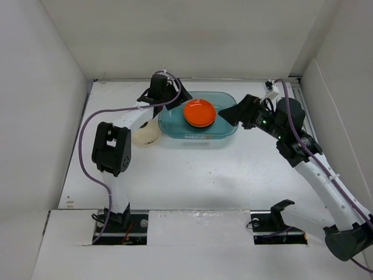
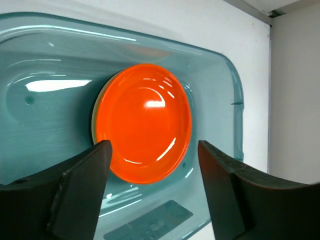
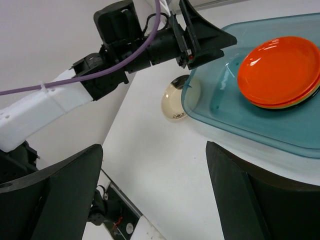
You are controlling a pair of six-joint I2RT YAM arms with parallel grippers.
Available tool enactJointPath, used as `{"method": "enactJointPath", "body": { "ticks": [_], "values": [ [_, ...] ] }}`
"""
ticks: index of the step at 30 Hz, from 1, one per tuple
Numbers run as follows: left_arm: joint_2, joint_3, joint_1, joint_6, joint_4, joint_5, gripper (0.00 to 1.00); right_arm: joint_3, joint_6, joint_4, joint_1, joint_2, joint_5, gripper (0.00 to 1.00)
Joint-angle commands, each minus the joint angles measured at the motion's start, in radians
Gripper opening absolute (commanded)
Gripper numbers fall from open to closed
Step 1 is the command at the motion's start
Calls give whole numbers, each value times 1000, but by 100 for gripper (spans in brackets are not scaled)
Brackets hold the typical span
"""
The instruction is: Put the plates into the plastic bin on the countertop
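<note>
Countertop [image 1: 192, 181]: bare white stretch nearer than both claws. It is the widest open room for drawing an arm back.
Cream plate [image 1: 145, 133]: outside the bin [image 1: 175, 129], nearer than the left claw [image 3: 215, 46] and under its forearm. It sits just beside the bin's left end wall; contact cannot be told. Judged not yet put away.
Right claw [image 1: 230, 112]: released, nothing between its fingers. It hovers at the bin's right end and points across the bin.
Bin, position: lies lengthwise between the two claws.
Bin, edges: the raised rim is the edge any plate must clear. The open floor either side of the stack [image 1: 200, 112] leaves room to lower one.
Stack: orange plate on top, other rims showing beneath. It rests mid-bin, straight ahead of the left claw and left of the right claw. Piling likely saves floor space.
Left claw, state: released and empty, over the bin's far-left corner, tipped towards the stack.
Walls [image 1: 175, 41]: white panels just beyond the left claw, so there is little room behind it.
</note>
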Motion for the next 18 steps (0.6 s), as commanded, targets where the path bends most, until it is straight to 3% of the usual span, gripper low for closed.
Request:
{"method": "enactJointPath", "body": {
  "ticks": [1, 3, 4, 5, 7, 10, 15, 18],
  "values": [
    [-153, 15, 3, 34, 59, 16, 68, 8, -16, 10, -6, -8, 8, 89],
    [-252, 15, 3, 59, 30, -45, 83, 8, -27, 10, -6, -8, 8, 91],
    [-289, -13, 12, 59, 19, -121, 99, 8, -27, 10, -6, 1, 8, 93],
    [-326, -34, 25, 59, 6, -173, 100, 8, -39, 10, 3, 1, 20, 100],
    [-406, -76, 73, -21, -115, -325, 100, 8, -50, 10, 3, 12, 29, 100],
    [-451, -198, 225, -177, -250, -375, 100, -2, -70, 21, 12, 23, 17, 100],
    [-609, -630, 410, -305, -142, -415, 100, -20, -70, 53, 24, 33, -34, 100],
    [-630, -764, 426, -305, -35, -398, 100, -20, -70, 53, 34, 53, -61, 100]
  ]
}}
